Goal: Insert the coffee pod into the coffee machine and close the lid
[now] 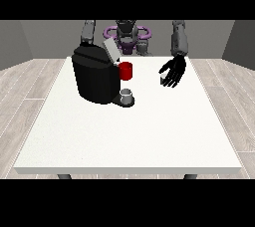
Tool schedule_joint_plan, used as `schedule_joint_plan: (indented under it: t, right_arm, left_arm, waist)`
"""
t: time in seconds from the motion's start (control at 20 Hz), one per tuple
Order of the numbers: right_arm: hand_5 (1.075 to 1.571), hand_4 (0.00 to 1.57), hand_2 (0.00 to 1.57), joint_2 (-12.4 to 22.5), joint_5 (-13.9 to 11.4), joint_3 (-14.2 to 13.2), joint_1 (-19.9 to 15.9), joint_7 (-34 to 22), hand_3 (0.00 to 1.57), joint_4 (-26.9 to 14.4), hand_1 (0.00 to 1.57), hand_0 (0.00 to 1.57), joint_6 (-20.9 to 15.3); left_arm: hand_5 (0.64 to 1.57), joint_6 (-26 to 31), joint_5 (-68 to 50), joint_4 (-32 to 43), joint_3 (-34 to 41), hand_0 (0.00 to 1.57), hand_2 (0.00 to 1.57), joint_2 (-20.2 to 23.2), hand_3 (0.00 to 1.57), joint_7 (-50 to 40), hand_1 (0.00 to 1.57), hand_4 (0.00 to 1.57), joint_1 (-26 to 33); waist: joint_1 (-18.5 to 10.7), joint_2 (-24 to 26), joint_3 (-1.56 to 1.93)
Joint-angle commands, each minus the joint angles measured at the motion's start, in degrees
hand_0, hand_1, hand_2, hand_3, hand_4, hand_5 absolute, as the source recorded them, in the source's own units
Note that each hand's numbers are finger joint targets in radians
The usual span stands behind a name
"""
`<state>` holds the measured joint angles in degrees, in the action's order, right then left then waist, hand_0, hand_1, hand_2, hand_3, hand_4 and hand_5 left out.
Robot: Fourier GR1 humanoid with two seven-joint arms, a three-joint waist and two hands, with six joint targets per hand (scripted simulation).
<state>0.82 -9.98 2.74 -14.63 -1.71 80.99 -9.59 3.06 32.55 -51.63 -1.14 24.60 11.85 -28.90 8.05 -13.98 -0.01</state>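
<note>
The coffee machine (95, 77) stands on the white surface (129, 136), toward the view's left and nearer the robot's edge. Its lid (110, 49) is raised: a pale flat flap tilted up above the black body. A red thing at the machine (126, 70) sits at the opening on the side facing the view's right.

Status: the lid is not yet closed. A grey thing (127, 93) rests on the machine's low front platform; whether it is the coffee pod cannot be told from here, so the insertion step cannot be confirmed as done or pending. By this judgement, closing the lid remains outstanding in either case.

The hand at the view's right (173, 73) hangs above the surface, well apart from the machine, fingers relaxed and pointing downward, holding nothing. The hand at the view's left is hidden behind the machine; its state cannot be told.

Materials and shapes: the machine body is a rounded, glossy black block with a flat base. The red thing is a short cylinder. The surface is a matte, faintly speckled white slab with squared edges.
</note>
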Motion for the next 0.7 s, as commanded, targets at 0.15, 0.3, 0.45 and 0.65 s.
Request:
schedule_joint_plan:
  t: [0.15, 0.3, 0.45, 0.65]
  right_arm:
    - [1.571, 0.00, 0.00, 2.4, 2.1, -2.4, -1.3, 2.5, 0.00, -3.4, 0.00, 0.00, 3.2]
    - [1.571, 0.00, 0.00, -0.8, 0.3, 1.3, 0.1, 3.4, 0.00, -3.9, 0.00, 0.00, -1.1]
    - [1.571, 0.00, 0.00, 1.1, 2.1, -0.7, 1.3, 1.3, 0.00, -3.7, 0.00, 0.00, 3.2]
    - [1.571, 0.00, 0.00, 0.3, 1.9, -2.5, -2.7, 1.3, 0.00, -6.4, 0.00, 0.00, 0.6]
  left_arm:
    - [1.571, -4.0, 8.2, 3.8, -3.0, 0.94, 1.04, 1.5, 0.87, 1.2, 0.94, 0.43, -2.3]
    - [1.571, -3.2, 11.4, 6.0, -5.6, 0.76, 0.95, 1.2, 0.81, 1.7, 0.76, 0.34, -2.6]
    - [1.571, -3.2, 14.4, 7.9, -7.5, 0.91, 1.04, -0.5, 0.89, -1.2, 0.91, 0.33, -1.4]
    - [1.571, -0.4, 16.1, 10.6, -7.1, 0.79, 0.96, 1.4, 0.85, 1.4, 0.79, 0.39, -5.5]
  waist:
    - [0.7, -0.4, 0.01]
    - [0.7, 0.0, 0.00]
    - [2.0, 3.5, 0.01]
    - [0.3, 1.1, 0.00]
